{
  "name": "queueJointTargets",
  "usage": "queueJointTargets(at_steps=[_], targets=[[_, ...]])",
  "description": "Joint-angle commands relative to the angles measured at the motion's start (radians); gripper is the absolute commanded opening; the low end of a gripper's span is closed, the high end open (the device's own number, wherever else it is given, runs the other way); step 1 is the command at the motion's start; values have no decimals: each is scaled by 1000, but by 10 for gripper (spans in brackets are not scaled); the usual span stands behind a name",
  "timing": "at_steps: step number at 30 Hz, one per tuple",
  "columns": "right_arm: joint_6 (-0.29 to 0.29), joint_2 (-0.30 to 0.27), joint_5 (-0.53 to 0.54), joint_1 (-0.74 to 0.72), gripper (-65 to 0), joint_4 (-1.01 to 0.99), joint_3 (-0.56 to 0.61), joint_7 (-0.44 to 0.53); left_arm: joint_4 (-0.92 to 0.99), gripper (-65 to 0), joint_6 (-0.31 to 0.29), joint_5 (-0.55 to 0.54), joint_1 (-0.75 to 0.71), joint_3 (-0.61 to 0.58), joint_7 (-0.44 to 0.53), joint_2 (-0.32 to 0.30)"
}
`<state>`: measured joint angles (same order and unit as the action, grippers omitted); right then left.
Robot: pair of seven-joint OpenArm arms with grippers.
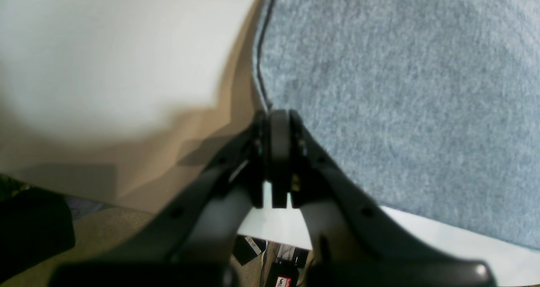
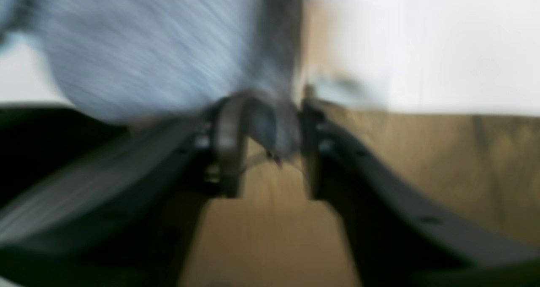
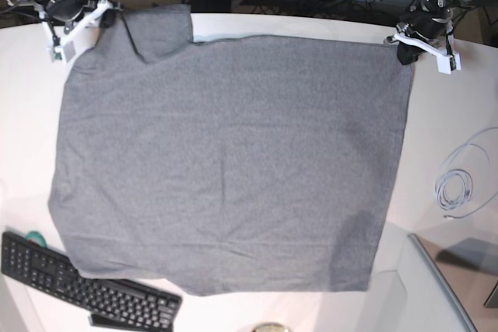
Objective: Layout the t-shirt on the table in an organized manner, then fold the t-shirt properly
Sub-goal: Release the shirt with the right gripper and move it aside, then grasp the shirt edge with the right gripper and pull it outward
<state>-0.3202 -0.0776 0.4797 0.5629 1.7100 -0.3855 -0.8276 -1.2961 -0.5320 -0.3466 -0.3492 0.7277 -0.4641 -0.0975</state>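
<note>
The t-shirt (image 3: 229,161) lies spread nearly flat on the table (image 3: 23,114), one far corner folded over. Its near edge overlaps the black keyboard (image 3: 85,285), part of which is cut off by the frame. A coiled white cable (image 3: 455,188) lies on the table, apart from the shirt. The left gripper (image 1: 278,122), pressed together, pinches the shirt's hem at one far corner. The right gripper (image 2: 268,131) appears blurred at the opposite far corner, spread, with fabric between its jaws.
</note>
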Motion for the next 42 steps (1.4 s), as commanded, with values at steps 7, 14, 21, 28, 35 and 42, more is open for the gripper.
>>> queueJointTargets(at_steps=[7,14,21,28,35,42], targets=[[-107,-6,204,-24,-324,46,-100,7,-15,-650,-6,-12,-1,10,18,-17],[-107,5,86,-154,-333,-63,-102,38,-15,-650,-6,-10,-1,10,18,-15],[-110,-41,41,-300,-446,-147,-97,73,-10,-650,-6,-9,-1,11,20,-18],[-110,-75,-23,-438,-497,-376,-85,72,-10,-650,-6,-9,-3,13,20,-35],[-110,-72,-19,-436,-500,-410,144,72,-17,-650,-3,-7,-1,82,20,-41],[-110,-78,-16,-441,-497,-314,175,52,-17,-650,-3,-7,-1,86,15,-55]])
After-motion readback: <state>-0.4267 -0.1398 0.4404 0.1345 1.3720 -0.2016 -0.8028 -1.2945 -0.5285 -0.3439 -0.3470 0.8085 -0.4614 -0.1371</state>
